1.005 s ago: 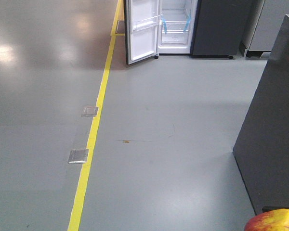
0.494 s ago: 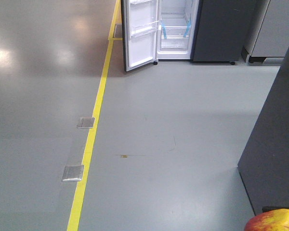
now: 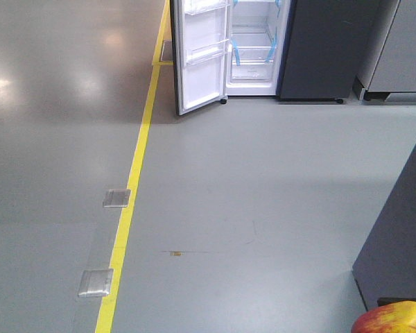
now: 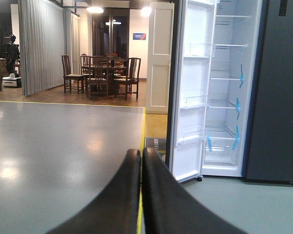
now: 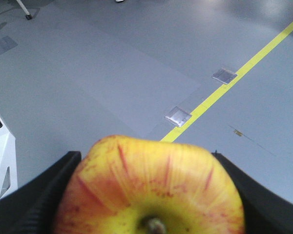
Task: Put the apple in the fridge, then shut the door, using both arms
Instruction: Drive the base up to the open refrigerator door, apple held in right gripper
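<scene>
The red and yellow apple fills the bottom of the right wrist view, stem end toward the camera, with my right gripper shut on it from both sides. It also peeks in at the bottom right corner of the front view as the apple. The fridge stands far ahead with its white inside showing blue tape strips, and the door is swung open to the left. In the left wrist view the fridge and door stand ahead on the right, and my left gripper is shut on nothing.
A yellow floor line runs toward the fridge, with two metal floor plates beside it. A dark grey cabinet stands close on the right. A grey appliance sits right of the fridge. A dining table with chairs lies far left.
The fridge, floor line and plates have shifted down and grown in the front view: I have rolled closer to the fridge. The apple stays in the same corner.
</scene>
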